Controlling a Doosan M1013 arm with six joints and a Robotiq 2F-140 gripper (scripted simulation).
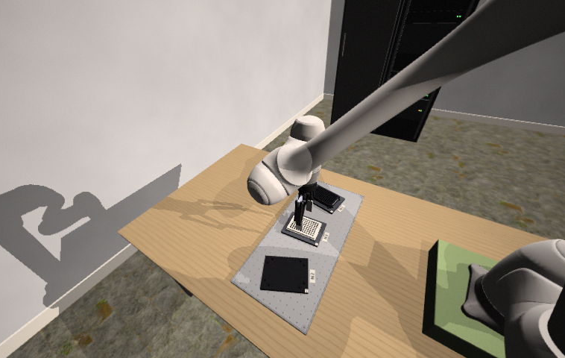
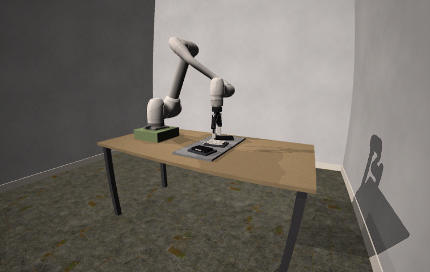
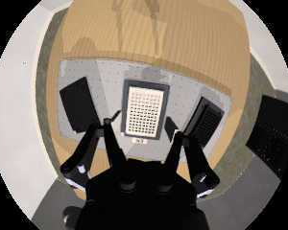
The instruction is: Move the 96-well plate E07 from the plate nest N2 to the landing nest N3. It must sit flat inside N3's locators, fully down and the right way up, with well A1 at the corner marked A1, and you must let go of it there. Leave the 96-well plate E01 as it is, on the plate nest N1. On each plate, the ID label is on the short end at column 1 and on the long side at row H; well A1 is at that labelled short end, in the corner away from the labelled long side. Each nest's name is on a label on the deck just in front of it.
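The white 96-well plate (image 1: 305, 227) sits in the middle nest; the wrist view shows the fingers spread apart above its long sides, touching nothing, which the top view hides. The gripper (image 1: 301, 212) hangs partly open and holds nothing. Three nests lie on the grey deck (image 1: 250, 261): one bare (image 1: 284, 273), two with plates, one of them dark (image 1: 325, 197)
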